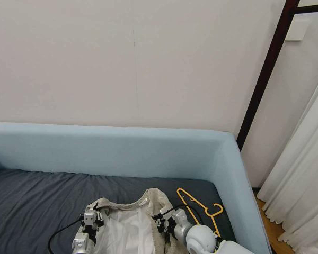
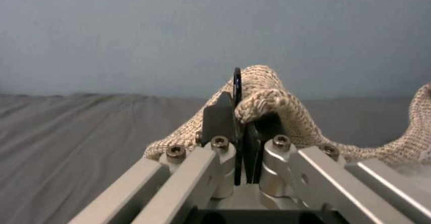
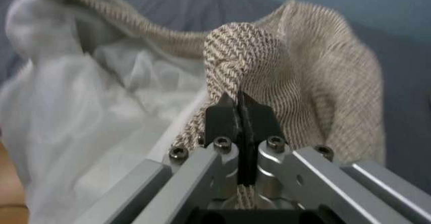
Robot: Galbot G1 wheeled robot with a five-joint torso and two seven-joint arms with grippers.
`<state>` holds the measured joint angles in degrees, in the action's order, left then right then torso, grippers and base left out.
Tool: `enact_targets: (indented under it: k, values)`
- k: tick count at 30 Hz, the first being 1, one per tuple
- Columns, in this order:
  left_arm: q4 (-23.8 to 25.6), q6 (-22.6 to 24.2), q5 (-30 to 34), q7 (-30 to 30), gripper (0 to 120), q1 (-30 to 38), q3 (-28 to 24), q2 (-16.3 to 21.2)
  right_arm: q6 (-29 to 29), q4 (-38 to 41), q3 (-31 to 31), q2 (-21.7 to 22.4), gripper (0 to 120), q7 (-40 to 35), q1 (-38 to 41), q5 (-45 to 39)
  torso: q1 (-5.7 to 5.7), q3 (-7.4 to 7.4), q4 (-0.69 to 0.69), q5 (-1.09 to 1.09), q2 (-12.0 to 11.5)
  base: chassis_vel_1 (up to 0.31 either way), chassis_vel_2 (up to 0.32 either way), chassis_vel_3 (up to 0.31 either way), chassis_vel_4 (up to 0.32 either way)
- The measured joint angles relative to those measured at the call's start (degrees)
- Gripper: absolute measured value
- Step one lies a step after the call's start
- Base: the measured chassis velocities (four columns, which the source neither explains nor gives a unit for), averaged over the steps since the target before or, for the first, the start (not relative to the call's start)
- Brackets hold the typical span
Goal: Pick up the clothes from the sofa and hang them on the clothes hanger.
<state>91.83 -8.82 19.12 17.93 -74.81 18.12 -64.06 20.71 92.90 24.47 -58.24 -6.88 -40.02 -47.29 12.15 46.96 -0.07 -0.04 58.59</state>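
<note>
Left pincer and right pincer each clenched on an edge of the beige knit garment, low over the sofa seat. Orange hanger lies just beside it, near the armrest. Seat open leftward.

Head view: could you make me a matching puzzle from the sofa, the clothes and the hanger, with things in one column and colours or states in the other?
Things:
1. knitted garment
2. hanger
3. sofa seat
4. sofa backrest

Colours or states:
A. light blue
B. orange, lying on the seat
C. dark grey
D. pinched by the left gripper and the right gripper

Pairs: 1-D, 2-B, 3-C, 4-A.
</note>
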Motion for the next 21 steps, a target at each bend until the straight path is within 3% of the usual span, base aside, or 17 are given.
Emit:
enact_targets:
  k: [10,14,21]
  values:
    - [11.14,1.59,4.21,0.53,0,-2.53,2.23,6.15,0.28,13.05,-9.05,6.38,0,-0.84,-0.50,-10.74,0.00,0.00,0.01,0.01,0.00,0.000,0.000,0.000,0.000]
    - [17.83,4.21,9.14,1.59,0,-2.12,3.93,9.54,1.46,18.98,-12.87,9.79,0,-1.88,1.07,-16.60,0.00,0.00,0.00,0.00,0.00,0.000,0.000,0.000,0.000]
    - [25.10,7.90,14.49,3.12,0,-1.85,6.21,12.78,2.78,23.15,-16.00,12.22,0,-3.24,3.89,-22.65,0.00,0.00,-0.01,0.00,0.01,0.000,0.000,0.000,0.000]
